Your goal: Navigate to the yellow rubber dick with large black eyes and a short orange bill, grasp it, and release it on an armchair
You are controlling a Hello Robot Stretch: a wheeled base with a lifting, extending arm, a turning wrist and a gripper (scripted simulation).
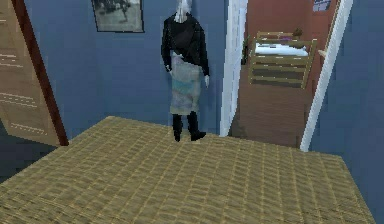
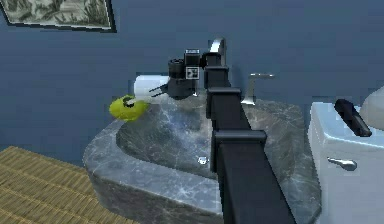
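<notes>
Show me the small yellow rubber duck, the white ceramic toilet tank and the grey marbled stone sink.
Yellow rubber duck (image 2: pixel 126 107): arm side view, middle of its rounded body.
White toilet tank (image 2: pixel 333 142): arm side view, its front face.
Grey stone sink (image 2: pixel 132 182): arm side view, its near outer wall.

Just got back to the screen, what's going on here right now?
The robot's arm extends over a grey stone sink with a white toilet beside it. The gripper is right by the yellow duck at the sink's rim, and I cannot tell whether it holds the duck. In the forward view, a dressed figure stands at the edge of a woven rug, next to a doorway with a wooden bed beyond.
</notes>
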